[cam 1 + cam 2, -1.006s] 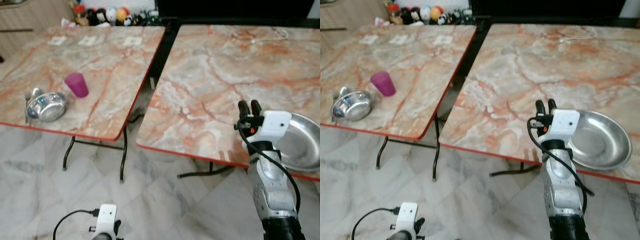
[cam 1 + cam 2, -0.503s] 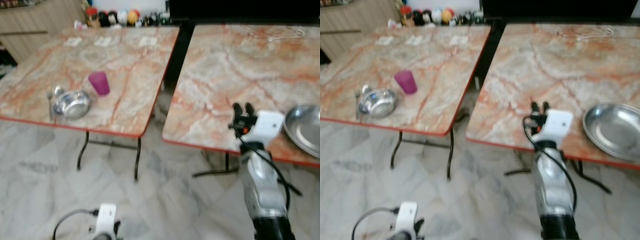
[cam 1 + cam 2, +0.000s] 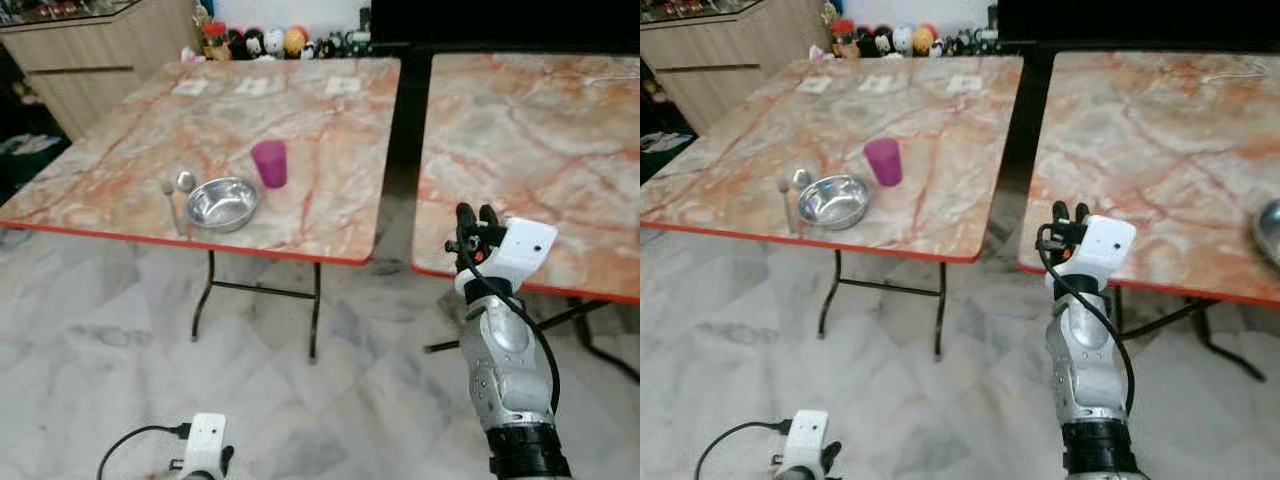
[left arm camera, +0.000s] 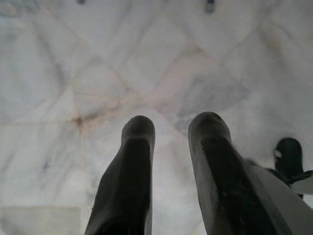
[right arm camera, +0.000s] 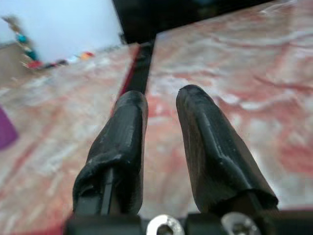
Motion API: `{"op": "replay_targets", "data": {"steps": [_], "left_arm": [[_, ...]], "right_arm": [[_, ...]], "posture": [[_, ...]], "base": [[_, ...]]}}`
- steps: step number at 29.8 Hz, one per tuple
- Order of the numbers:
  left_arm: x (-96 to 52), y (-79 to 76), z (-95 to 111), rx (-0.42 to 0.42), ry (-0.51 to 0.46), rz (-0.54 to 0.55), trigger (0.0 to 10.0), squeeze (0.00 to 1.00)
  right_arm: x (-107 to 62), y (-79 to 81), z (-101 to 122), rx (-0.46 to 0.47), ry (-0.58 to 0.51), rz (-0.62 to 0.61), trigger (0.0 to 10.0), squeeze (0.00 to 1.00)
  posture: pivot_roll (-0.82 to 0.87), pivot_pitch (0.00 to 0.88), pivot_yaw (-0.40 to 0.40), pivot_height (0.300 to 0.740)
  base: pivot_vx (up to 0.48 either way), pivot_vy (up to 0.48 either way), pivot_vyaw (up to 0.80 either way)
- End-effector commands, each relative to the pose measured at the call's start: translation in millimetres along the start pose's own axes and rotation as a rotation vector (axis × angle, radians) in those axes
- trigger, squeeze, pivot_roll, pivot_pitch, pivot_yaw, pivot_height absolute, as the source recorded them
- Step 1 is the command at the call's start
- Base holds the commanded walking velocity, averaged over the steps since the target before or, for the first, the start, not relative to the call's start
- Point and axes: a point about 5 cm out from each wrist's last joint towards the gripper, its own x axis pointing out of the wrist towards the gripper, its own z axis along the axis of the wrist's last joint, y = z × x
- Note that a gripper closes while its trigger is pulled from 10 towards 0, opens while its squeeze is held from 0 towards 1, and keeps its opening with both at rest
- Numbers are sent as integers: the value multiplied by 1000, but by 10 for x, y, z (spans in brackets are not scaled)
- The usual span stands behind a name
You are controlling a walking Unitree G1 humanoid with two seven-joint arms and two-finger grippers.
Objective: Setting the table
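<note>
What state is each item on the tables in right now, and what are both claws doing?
Steel bowl: upright on the left table, looks empty.
Purple cup: upright, just behind the bowl.
Spoons: lying flat beside the bowl.
Steel plate: resting on the right table, cut by the frame edge.
Left claw: open, holding nothing, over the floor.
Right claw: slightly open, holding nothing, raised near the right table's edge.

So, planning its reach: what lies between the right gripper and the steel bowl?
In the left eye view, between the right gripper and steel bowl: bare marble tabletop, then the dark gap between the tables.
</note>
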Motion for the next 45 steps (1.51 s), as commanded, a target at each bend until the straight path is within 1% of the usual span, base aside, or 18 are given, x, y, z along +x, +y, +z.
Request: {"op": "replay_targets", "data": {"steps": [1, 7, 15, 19, 24, 32, 39, 41, 45], "left_arm": [[-9, 86, -30, 5, 11, 24, 10000, 0], [-12, 89, -39, 7, 12, 26, 10000, 0], [-13, 91, -37, 9, 10, 27, 10000, 0], [-11, 92, -27, 18, 5, 26, 10000, 0], [-9, 91, -10, 3, -7, 29, 10000, 0], [-2, 81, 0, -4, 0, 20, 10000, 0], [2, 91, 13, -6, -5, 17, 10000, 0], [3, 96, 19, -9, -6, 18, 10000, 0], [3, 98, 18, -7, -5, 17, 10000, 0]], "right_arm": [[21, 80, 53, 12, -21, 21, 10000, 0], [16, 127, 33, 10, -13, 34, 10000, 0], [21, 126, 25, 12, -8, 34, 10000, 0], [25, 131, 25, 11, -8, 37, 10000, 0], [48, 153, 36, 7, -7, 49, 10000, 0], [74, 139, 52, -7, -9, 56, 10000, 0], [72, 140, 59, -24, -14, 63, 10000, 0], [72, 144, 90, -64, -39, 65, 10000, 0], [82, 148, 98, -54, -37, 69, 10000, 0]], "posture": [[-118, 59, 81, 740], [-116, 57, 81, 740], [-111, 72, 82, 740], [-110, 84, 81, 740], [-103, 101, 77, 740], [-100, 112, 81, 740], [-99, 115, 83, 740], [-96, 116, 84, 740], [-98, 115, 85, 740]], "base": [[0, 480, 0], [0, 480, 0], [0, 480, 0], [0, 0, 0], [0, 0, 0], [0, 0, 0], [371, 0, 0], [431, 0, 550], [436, 0, 745]]}}
